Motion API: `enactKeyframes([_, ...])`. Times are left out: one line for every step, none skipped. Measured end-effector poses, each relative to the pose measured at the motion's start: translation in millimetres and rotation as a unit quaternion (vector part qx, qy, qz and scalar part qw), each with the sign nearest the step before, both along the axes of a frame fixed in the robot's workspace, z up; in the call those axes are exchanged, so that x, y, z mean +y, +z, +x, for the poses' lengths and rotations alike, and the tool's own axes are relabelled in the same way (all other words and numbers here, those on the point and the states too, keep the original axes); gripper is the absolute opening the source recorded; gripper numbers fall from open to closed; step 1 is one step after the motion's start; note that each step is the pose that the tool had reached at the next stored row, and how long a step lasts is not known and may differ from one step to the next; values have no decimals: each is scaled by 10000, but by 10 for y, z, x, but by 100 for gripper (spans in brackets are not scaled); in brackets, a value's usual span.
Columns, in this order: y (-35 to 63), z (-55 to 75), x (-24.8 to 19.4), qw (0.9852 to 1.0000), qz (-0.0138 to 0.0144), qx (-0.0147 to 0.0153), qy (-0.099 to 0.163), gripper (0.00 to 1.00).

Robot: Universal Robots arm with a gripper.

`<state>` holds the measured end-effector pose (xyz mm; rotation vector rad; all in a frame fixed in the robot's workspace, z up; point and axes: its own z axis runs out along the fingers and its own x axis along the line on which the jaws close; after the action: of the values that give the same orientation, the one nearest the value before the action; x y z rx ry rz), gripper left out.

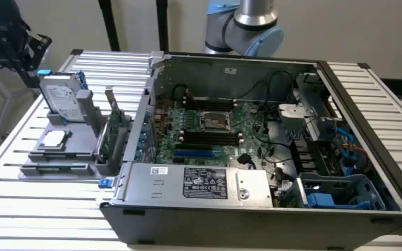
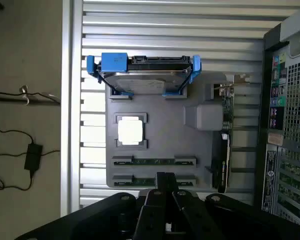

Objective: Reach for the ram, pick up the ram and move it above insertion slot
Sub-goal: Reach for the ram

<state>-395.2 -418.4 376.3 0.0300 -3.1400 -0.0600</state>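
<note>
Two ram sticks lie edge-up in holders at the front of a grey fixture [image 2: 160,137]: one ram [image 2: 154,161] fully visible, a second ram [image 2: 140,179] partly behind my fingertips. In the exterior view the ram [image 1: 56,168] sits at the fixture's near end. My gripper [image 2: 165,177] hovers above that end with its black fingers drawn together and nothing between them. Its dark body [image 1: 6,44] hangs at the exterior view's far left. The motherboard's memory slots [image 1: 204,138] lie inside the open computer case [image 1: 187,219].
On the fixture stand a silver hard drive with blue rails [image 2: 142,75], a white processor [image 2: 130,131] and a green expansion card [image 1: 113,133]. The case wall [image 2: 290,125] rises beside the fixture. Cables [image 1: 278,151] cross the case interior. A slatted table [image 1: 40,209] carries everything.
</note>
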Motion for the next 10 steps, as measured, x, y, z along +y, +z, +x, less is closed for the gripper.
enactKeyframes([0,0,0,10000,0,0,0,11])
enactKeyframes([0,0,0,10000,0,0,0,11])
enactKeyframes([0,0,0,10000,0,0,0,11])
enactKeyframes([0,0,0,10000,0,0,0,11])
enactKeyframes([0,0,0,10000,0,0,0,11])
enactKeyframes([0,0,0,10000,0,0,0,11])
enactKeyframes([0,0,0,10000,0,0,0,11])
enactKeyframes([0,0,0,10000,0,0,0,11])
enactKeyframes([0,0,0,10000,0,0,0,11])
enactKeyframes([0,0,0,10000,0,0,0,11])
